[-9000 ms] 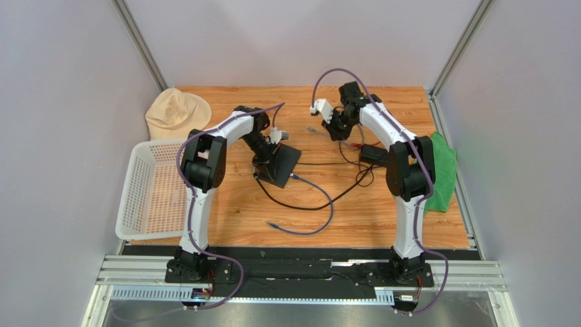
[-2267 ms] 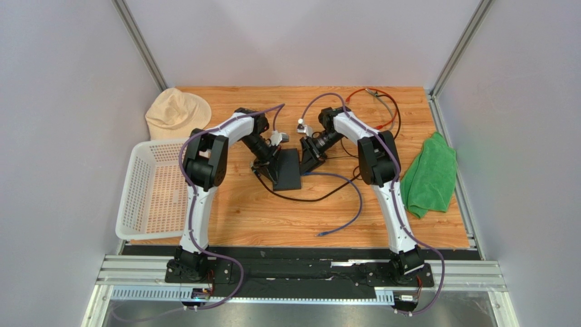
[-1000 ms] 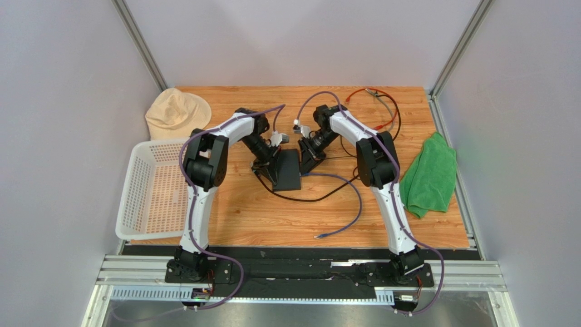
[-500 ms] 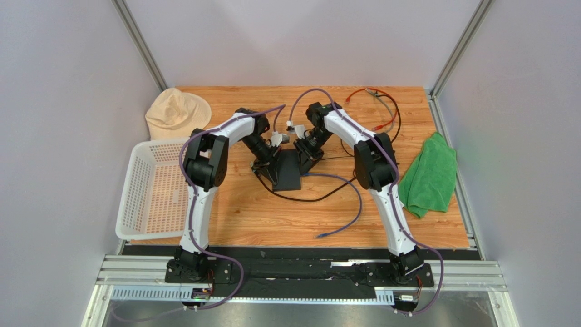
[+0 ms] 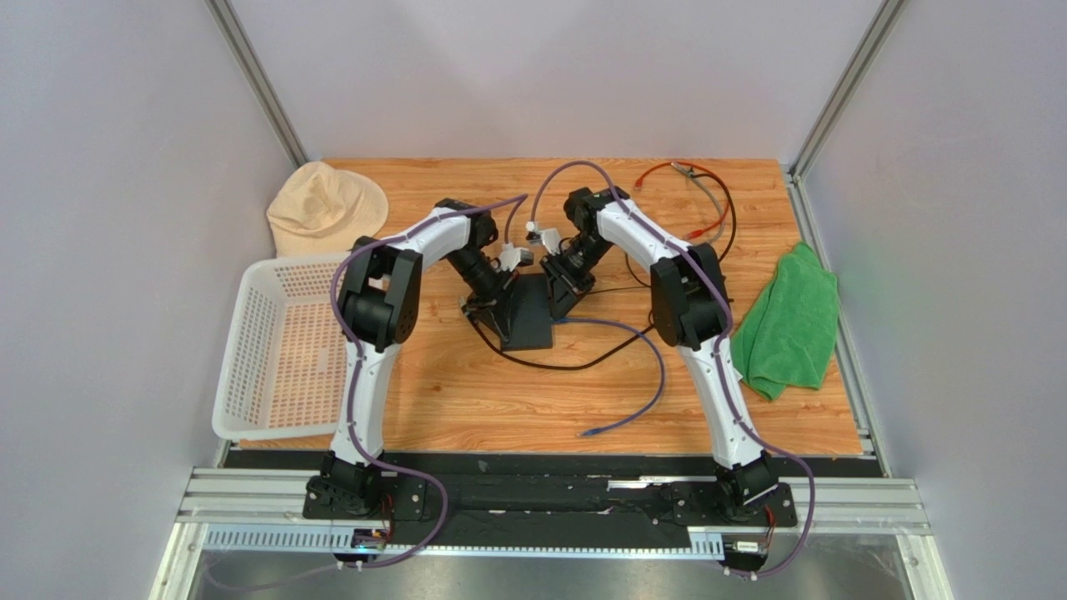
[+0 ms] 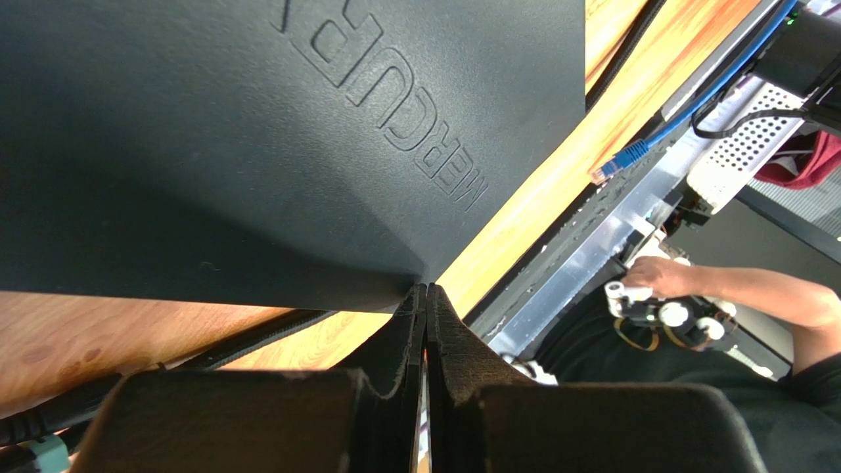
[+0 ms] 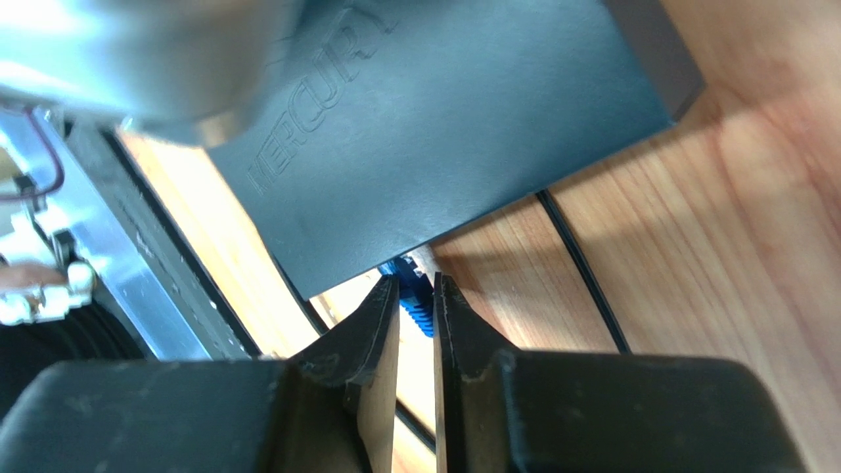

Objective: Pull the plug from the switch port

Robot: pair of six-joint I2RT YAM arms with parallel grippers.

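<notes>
plug (image 7: 416, 301) half hidden between right fingers (image 7: 370, 333)

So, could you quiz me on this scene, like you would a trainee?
1. Fill in: the word moulded on the switch reads ___.
2. True or false: the left gripper is wide open.
3. The right gripper pinches: A) nothing B) the plug C) the switch's corner.
Key: 1 MERCURY; 2 false; 3 B.
</notes>
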